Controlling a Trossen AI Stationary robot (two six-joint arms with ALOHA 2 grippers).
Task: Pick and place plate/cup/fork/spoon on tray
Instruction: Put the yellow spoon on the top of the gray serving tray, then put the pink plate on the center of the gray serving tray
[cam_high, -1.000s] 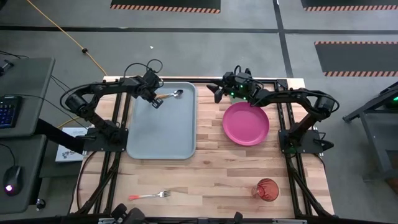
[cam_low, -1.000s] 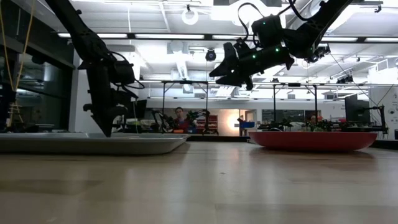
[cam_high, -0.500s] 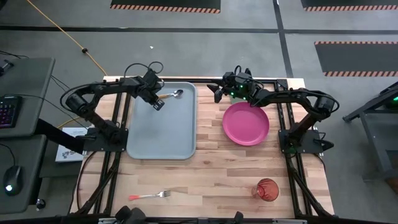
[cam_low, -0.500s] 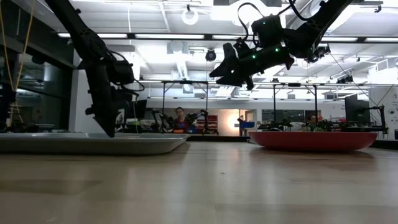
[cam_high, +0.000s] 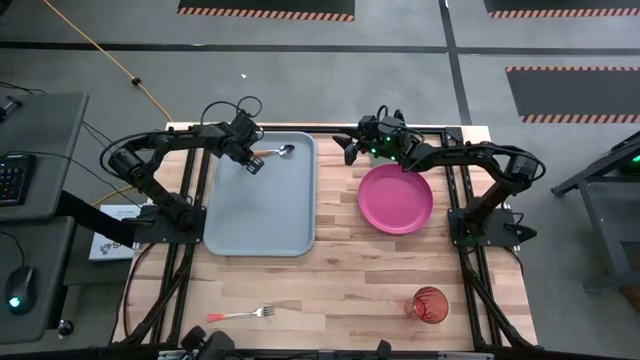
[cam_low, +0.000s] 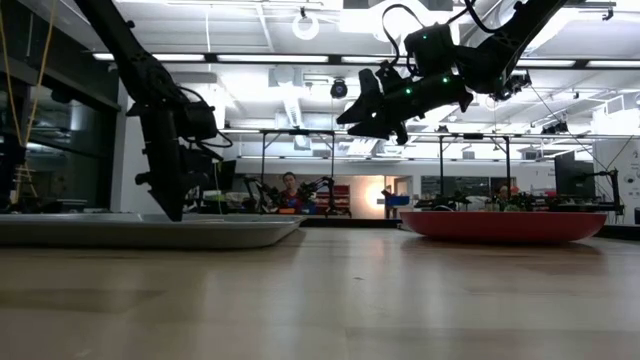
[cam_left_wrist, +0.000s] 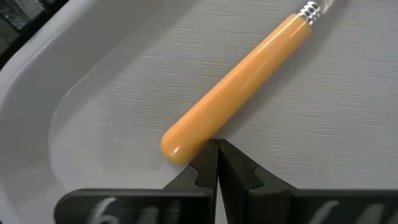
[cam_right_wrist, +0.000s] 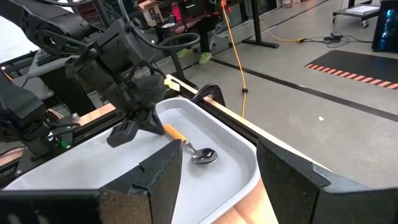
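Right, my left tool sits clenched and empty beside the spoon in the tray at upper left, so lifting carelessly could nudge its handle, while my right tool waits half open.

Left pincer shifted slightly beside spoon.

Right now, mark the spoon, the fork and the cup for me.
spoon (cam_left_wrist: 239, 87), left wrist view, middle of the orange-tan handle.
fork (cam_high: 241, 314), high view, where the red handle meets the metal neck.
cup (cam_high: 430, 304), high view, centre of the red tumbler.
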